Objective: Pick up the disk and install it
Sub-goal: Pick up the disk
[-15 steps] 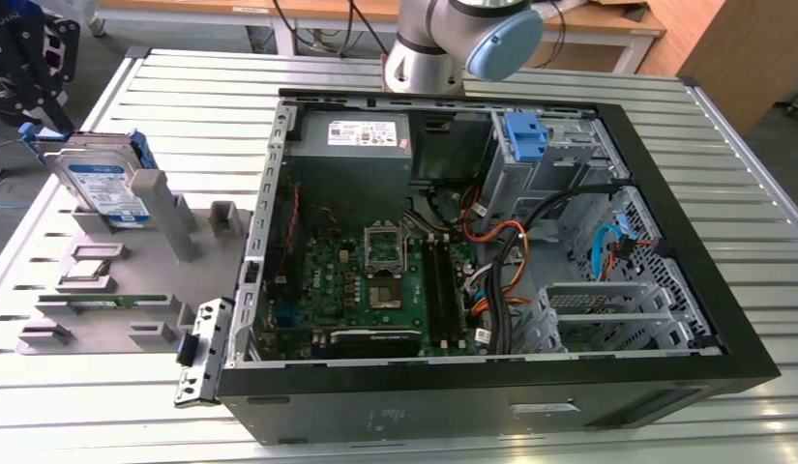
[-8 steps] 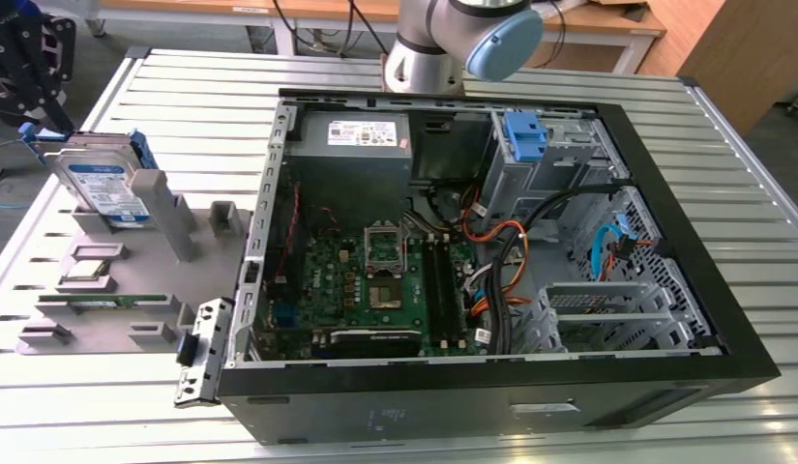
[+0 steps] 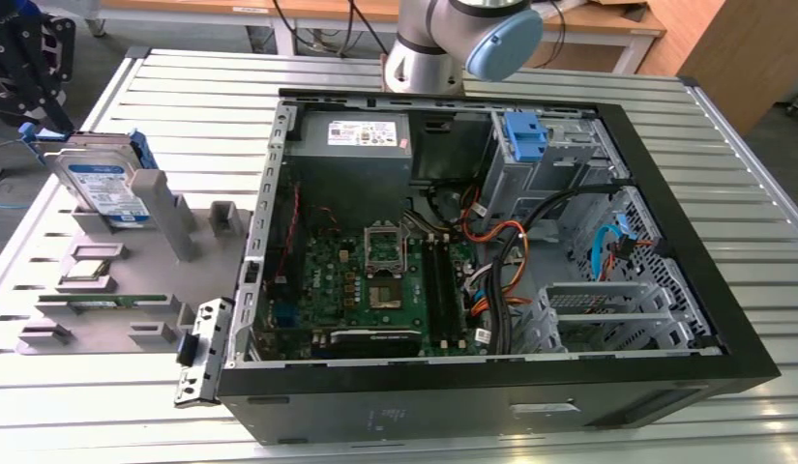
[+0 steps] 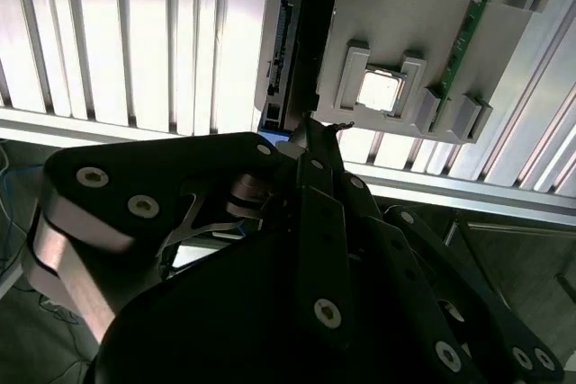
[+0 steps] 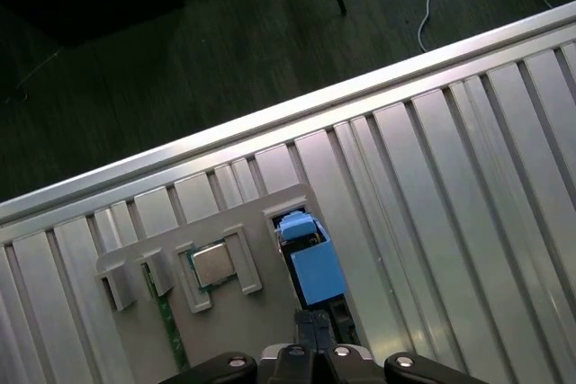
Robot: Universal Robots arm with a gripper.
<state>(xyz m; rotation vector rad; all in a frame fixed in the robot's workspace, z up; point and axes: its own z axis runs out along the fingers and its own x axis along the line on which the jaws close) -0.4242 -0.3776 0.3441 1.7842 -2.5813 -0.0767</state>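
Disk (image 3: 104,184) stands up on thin side in gray holder (image 3: 179,227), near table (image 3: 179,87) edge on exterior view's left, well apart from computer case (image 3: 502,387). Long side runs up and down, blue end on top. Gripper (image 3: 38,87) hangs just above disk top, so disk lies right below it. Gripper is squeezed together, holding nothing. Disk label white and blue, words too small to read.
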